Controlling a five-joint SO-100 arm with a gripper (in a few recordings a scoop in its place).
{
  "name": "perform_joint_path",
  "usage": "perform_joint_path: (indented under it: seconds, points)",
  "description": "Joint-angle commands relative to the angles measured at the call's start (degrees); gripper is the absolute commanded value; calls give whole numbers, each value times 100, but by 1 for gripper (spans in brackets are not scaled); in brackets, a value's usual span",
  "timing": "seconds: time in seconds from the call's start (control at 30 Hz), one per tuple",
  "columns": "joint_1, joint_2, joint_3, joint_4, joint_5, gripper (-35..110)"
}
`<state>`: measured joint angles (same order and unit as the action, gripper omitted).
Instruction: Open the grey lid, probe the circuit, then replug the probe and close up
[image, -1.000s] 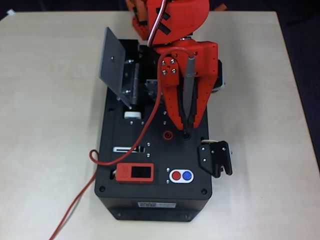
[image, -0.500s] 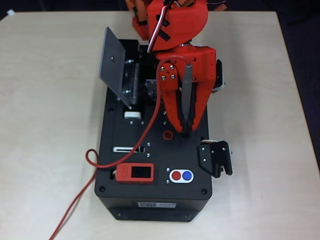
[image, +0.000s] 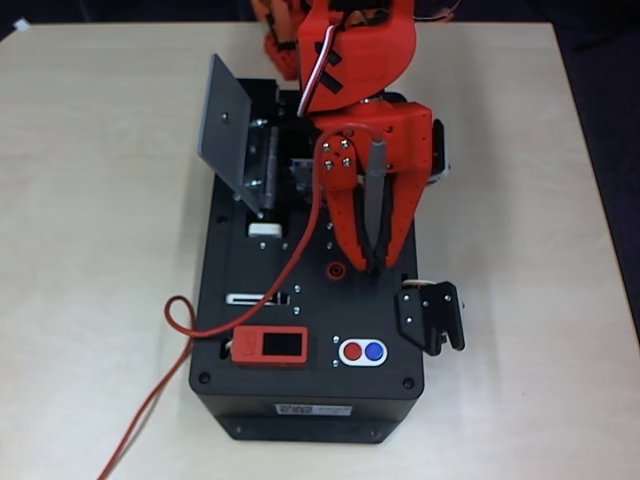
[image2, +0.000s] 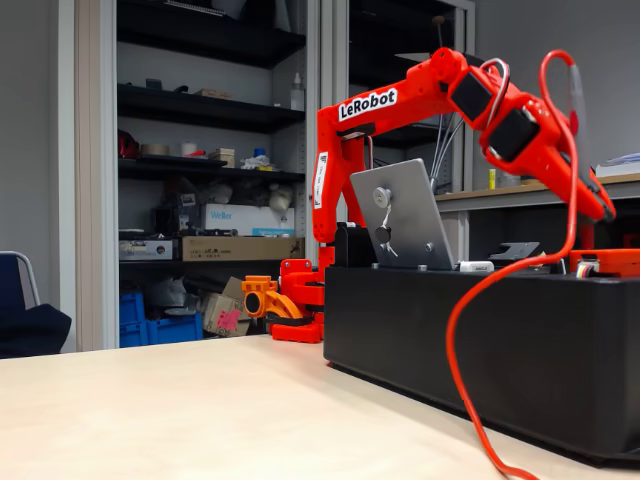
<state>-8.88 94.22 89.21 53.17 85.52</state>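
One orange tool pinches the probe upright over the black box, its dark tip just beside a red socket. Close left, the grey lid stands swung open on its hinge. The probe's red cable drapes across the box past the red unit with a dark screen onto the tabletop. A black bracket sits just right of the tool, beside the red and blue buttons.
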Motion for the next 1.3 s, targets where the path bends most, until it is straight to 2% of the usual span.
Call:
perform_joint_path:
  seconds: [0.0,0.43,0.57,0.73,0.97,1.27]
  points:
    - [-97,343,158,-158,105,0]
    - [-237,475,1406,-1600,343,0]
    - [-272,624,1512,-1758,202,1]
    - [-343,800,1477,-1881,-158,13]
    - [-492,1134,1564,-1784,-308,13]
    - [-483,2057,2549,-1854,-281,13]
